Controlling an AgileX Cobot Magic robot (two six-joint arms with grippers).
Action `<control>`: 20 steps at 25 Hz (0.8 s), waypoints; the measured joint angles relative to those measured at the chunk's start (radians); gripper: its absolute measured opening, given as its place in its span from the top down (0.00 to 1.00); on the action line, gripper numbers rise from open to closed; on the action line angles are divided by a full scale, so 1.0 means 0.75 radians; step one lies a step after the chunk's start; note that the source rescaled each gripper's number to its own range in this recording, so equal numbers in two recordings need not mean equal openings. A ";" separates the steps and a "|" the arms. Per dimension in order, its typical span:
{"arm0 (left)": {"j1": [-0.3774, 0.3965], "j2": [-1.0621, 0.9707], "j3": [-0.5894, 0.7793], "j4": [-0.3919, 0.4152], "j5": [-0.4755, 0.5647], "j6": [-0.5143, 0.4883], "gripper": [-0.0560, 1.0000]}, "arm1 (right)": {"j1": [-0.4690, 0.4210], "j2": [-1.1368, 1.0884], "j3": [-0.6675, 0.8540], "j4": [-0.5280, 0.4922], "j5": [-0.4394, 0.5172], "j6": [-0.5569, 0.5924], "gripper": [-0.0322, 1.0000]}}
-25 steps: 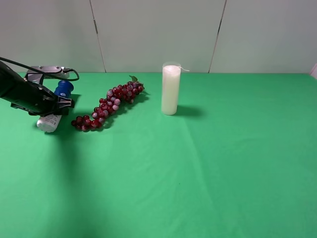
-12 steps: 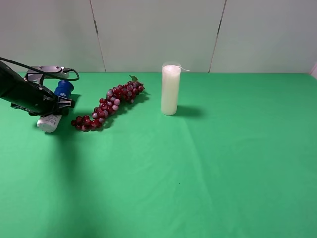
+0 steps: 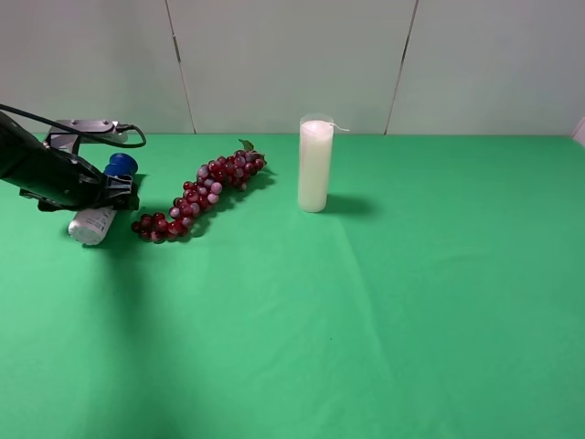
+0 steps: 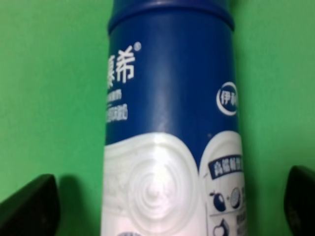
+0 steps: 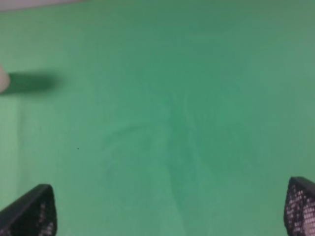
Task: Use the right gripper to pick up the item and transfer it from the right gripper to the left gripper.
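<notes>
From up high I see the item point(image 3: 98, 210) lying on the green cloth point(image 3: 366, 302) at the far left, blue cap toward the wall, white base toward me, just beside the grapes point(image 3: 196, 201). My left gripper point(image 3: 122, 190) sits over its middle; its fingers point(image 4: 29, 209) stand wide on either side of the bottle, clear of it. My right gripper point(image 5: 170, 214) hangs spread over bare cloth.
</notes>
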 joint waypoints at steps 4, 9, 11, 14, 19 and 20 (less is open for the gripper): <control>0.000 -0.042 0.001 0.000 0.001 0.000 0.01 | 0.000 0.000 0.000 0.000 0.000 0.000 0.00; 0.000 -0.220 0.001 0.000 0.044 0.016 0.00 | 0.000 0.000 0.000 0.000 0.000 0.000 0.00; 0.000 -0.320 0.001 0.027 0.097 0.020 0.00 | 0.000 0.000 0.000 0.000 0.000 0.000 0.00; 0.000 -0.479 0.001 0.132 0.208 -0.022 0.00 | 0.000 0.000 0.000 0.000 0.000 0.000 0.00; 0.000 -0.787 0.040 0.361 0.357 -0.230 0.00 | 0.000 0.000 0.000 0.000 0.000 0.000 0.00; 0.000 -0.863 0.068 0.407 0.370 -0.269 0.00 | 0.000 0.000 0.000 0.000 0.000 0.000 0.00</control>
